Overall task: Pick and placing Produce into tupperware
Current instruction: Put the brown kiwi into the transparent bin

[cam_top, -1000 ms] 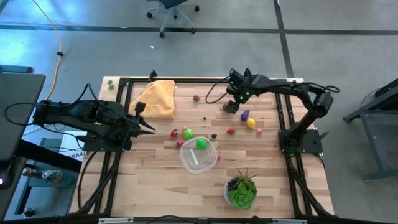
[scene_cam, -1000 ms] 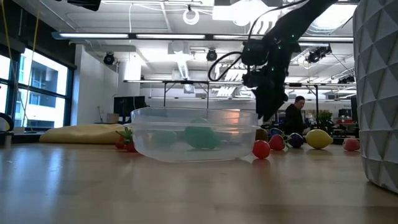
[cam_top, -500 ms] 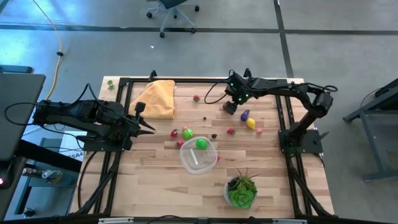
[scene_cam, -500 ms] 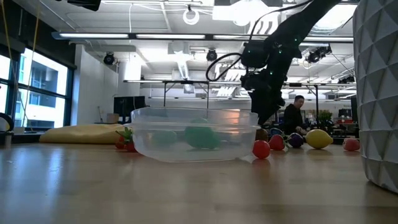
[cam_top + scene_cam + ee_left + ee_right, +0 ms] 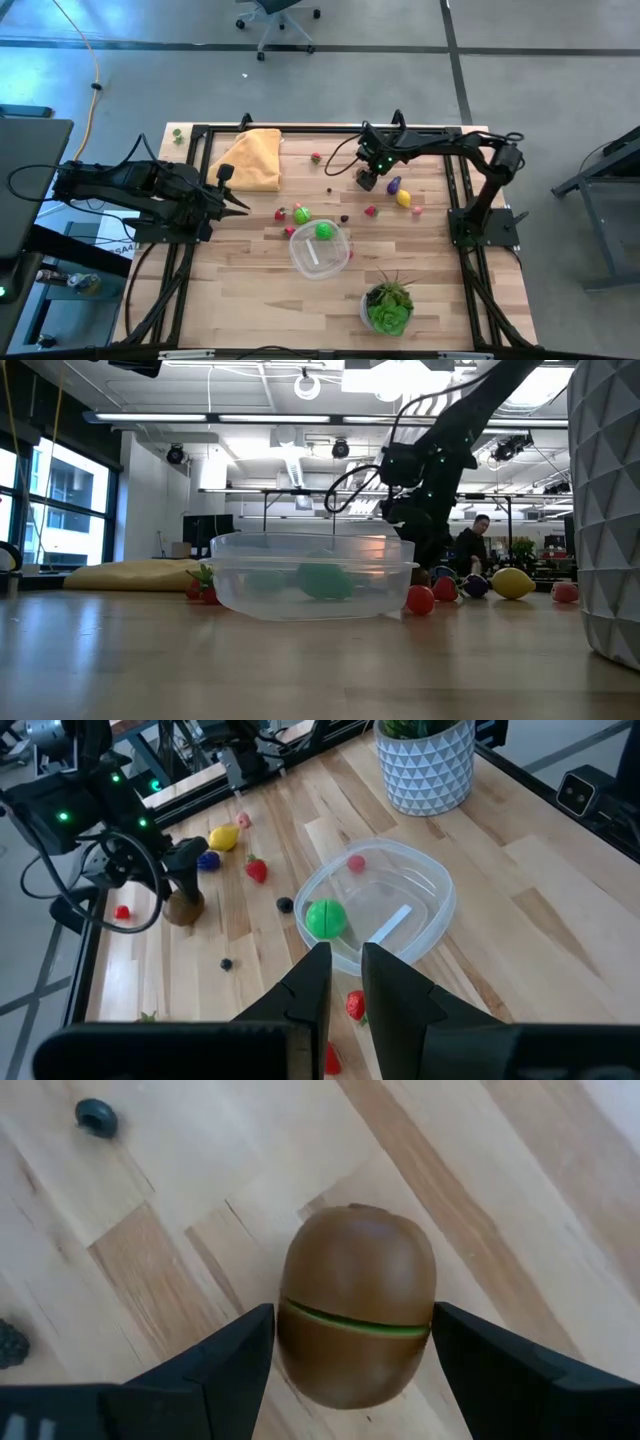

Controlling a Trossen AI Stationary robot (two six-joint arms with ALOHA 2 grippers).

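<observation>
A brown kiwi lies on the table on the far side, just right of the middle. My right gripper points down over it, open, one finger close on either side; I cannot tell whether they touch. In the high view this gripper covers the kiwi. The clear round tupperware stands mid-table with a green fruit in it and a small red piece just to its right. Purple, yellow and red produce lie beside the kiwi. My left gripper waits at the left, raised, fingers nearly together, holding nothing.
A yellow cloth lies at the far left. A white pot with a green plant stands at the near edge. More small produce lies left of the tupperware. A person shows in the room behind.
My right gripper has come down toward the kiwi and shifted a little toward the table's left edge, staying pointed downward. The kiwi and the other produce have kept their places.
</observation>
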